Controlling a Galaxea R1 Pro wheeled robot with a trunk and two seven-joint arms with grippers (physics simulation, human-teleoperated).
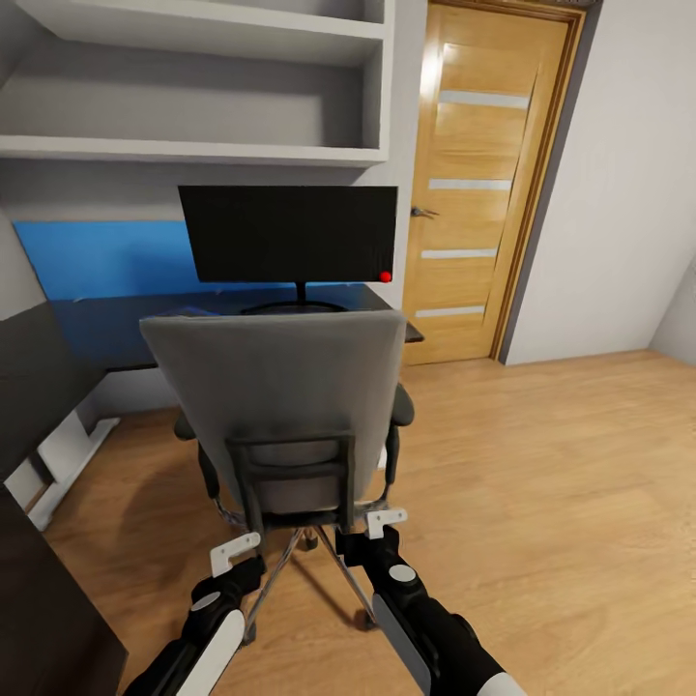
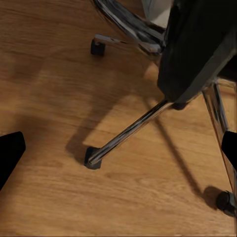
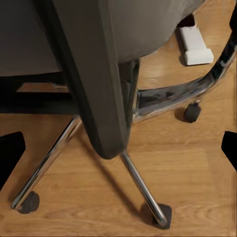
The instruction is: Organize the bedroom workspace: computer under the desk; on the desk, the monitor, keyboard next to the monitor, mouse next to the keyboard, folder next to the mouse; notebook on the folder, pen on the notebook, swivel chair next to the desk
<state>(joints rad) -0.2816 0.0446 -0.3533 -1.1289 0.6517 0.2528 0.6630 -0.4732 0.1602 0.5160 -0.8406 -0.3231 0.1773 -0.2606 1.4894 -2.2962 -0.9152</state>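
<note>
The grey swivel chair [image 1: 280, 406] stands with its back toward me, right in front of the black desk [image 1: 97, 333]. On the desk behind it stands the monitor [image 1: 290, 232], upright with its red dot at the lower right. My left gripper [image 1: 235, 551] and right gripper [image 1: 385, 522] are both open, low behind the backrest and above the chrome star base [image 2: 128, 131]. In the right wrist view the backrest's black frame [image 3: 94, 84] is close between the open fingers. The backrest hides the seat. The folder, keyboard, mouse, notebook, pen and computer are hidden or out of view.
A wooden door [image 1: 483, 184] is at the back right, white shelves [image 1: 193, 87] hang above the desk, and a blue wall panel [image 1: 97, 256] runs behind it. The desk's dark wing [image 1: 39, 599] and white leg [image 1: 68, 464] flank my left. Open wooden floor [image 1: 561, 503] lies right.
</note>
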